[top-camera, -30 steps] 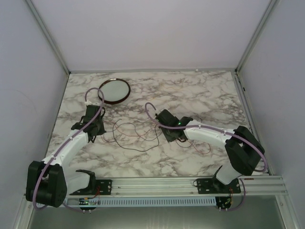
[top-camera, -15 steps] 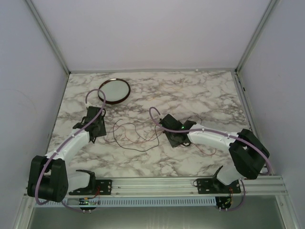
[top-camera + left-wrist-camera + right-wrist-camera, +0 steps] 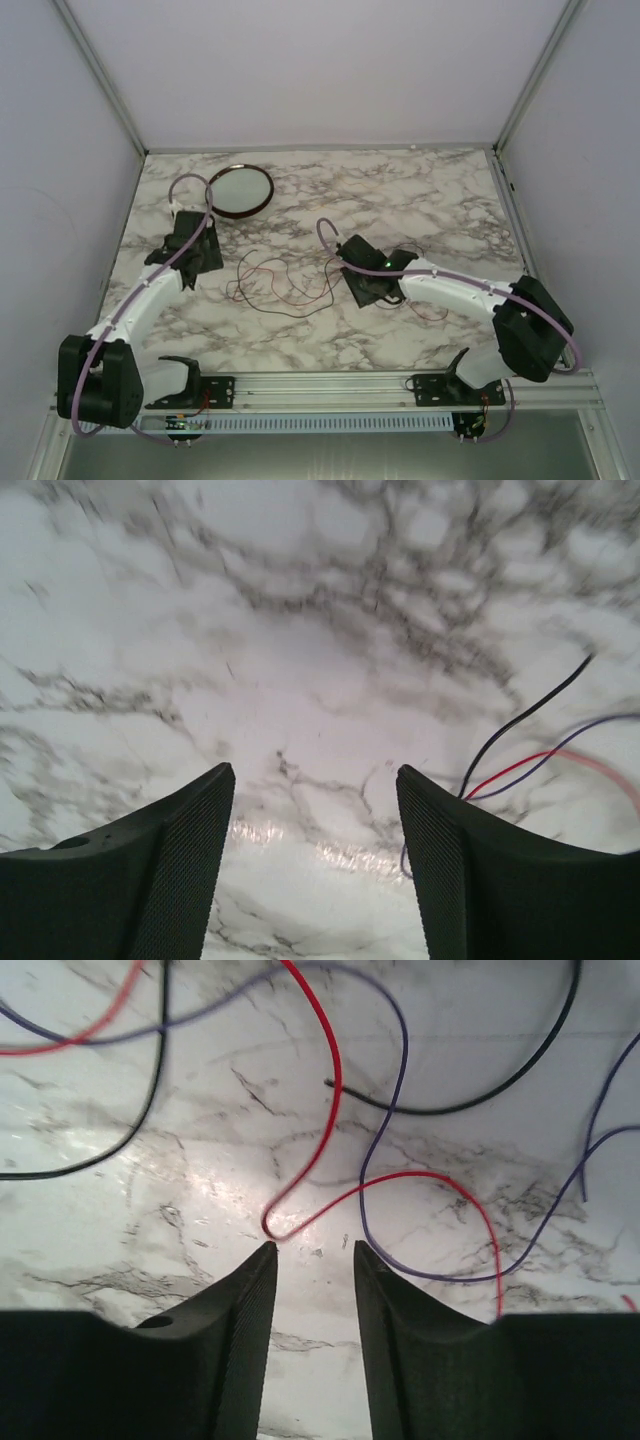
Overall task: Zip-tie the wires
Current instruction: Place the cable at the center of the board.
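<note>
The wires (image 3: 283, 281), thin red, black and purple strands, lie in a loose tangle on the marble table between the two arms. My left gripper (image 3: 197, 262) is left of the tangle, open (image 3: 315, 772), with only bare marble between its fingers. A few wire ends (image 3: 530, 748) curl just beyond its right finger. My right gripper (image 3: 352, 288) is at the tangle's right side, low over the table. It is open a moderate gap (image 3: 314, 1245) with nothing between the fingers. A red wire loop (image 3: 300, 1215) bends just past its left fingertip, and a purple strand (image 3: 392, 1160) runs beside it.
A round dark-rimmed dish (image 3: 240, 190) sits at the back left, just beyond the left arm's wrist. More strands (image 3: 428, 308) trail under the right forearm. Enclosure walls border the table on three sides, and the arms' mounting rail (image 3: 330, 385) runs along the near edge.
Both grippers have opened from shut. The left gripper has drawn back up and left, away from the wires. The right gripper has shifted only slightly.
</note>
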You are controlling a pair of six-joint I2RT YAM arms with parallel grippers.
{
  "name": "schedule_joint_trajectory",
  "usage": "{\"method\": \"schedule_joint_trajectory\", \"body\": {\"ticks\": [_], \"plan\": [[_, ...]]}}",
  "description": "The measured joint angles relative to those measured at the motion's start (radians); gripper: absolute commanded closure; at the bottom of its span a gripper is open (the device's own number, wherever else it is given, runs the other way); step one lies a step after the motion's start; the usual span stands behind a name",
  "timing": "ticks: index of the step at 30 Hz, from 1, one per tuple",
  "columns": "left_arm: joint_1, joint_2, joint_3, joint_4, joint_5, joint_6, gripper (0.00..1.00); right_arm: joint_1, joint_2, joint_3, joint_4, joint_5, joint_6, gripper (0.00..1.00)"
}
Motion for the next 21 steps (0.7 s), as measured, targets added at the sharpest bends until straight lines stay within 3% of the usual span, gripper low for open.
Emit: {"method": "schedule_joint_trajectory", "body": {"ticks": [8, 13, 21], "plan": [[0.015, -0.049, 0.243, -0.002, 0.010, 0.032, 0.01, -0.081, -0.071, 0.180, -0.002, 0.022, -0.008, 0.41], [0.015, -0.064, 0.351, 0.075, 0.103, 0.045, 0.00, -0.194, -0.094, 0.227, 0.080, 0.042, -0.012, 0.35], [0.015, -0.117, 0.322, 0.262, 0.335, 0.044, 0.00, -0.343, 0.039, 0.268, 0.293, -0.008, -0.042, 0.36]]}}
